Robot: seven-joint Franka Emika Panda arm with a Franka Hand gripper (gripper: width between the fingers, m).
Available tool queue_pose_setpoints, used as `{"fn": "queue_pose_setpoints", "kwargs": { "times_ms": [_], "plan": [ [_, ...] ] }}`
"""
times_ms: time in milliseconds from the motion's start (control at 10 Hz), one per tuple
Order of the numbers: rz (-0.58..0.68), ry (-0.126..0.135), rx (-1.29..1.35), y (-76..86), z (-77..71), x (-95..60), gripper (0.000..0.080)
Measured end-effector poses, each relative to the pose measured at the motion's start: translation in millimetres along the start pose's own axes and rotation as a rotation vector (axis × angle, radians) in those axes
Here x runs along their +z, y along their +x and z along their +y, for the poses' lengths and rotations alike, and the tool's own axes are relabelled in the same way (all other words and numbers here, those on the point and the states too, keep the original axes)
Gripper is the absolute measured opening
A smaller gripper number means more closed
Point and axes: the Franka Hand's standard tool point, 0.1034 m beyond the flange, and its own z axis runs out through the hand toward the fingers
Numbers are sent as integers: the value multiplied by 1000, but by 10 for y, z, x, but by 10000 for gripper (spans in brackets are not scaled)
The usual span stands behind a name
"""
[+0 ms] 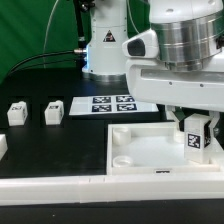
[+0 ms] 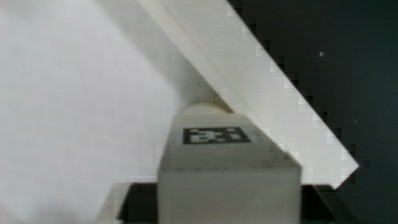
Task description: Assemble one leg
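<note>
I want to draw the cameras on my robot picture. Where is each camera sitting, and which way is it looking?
Exterior view: sits off the arm, beside the table, looking across the black table at the tray-like piece, marker board and loose legs; shows the arm and gripper.
Wrist view: sits on the wrist, looking along the gripper at the held leg over the tray-like piece; dark finger tips show.
Shared: the held leg with its marker tag and the tray-like piece.

White arm (image 1: 185, 75) w/ ribbed silver wrist ring, black warning triangle on base (image 1: 105, 45).
</note>
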Motion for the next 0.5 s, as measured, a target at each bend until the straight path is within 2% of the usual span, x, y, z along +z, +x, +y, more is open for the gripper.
{"fn": "queue_pose_setpoints", "kwargs": {
  "times_ms": [300,500],
  "plan": [
    [-21,13,348,-18,-12,3,296],
    [-22,15,462,-39,-32,6,296]
  ]
}}
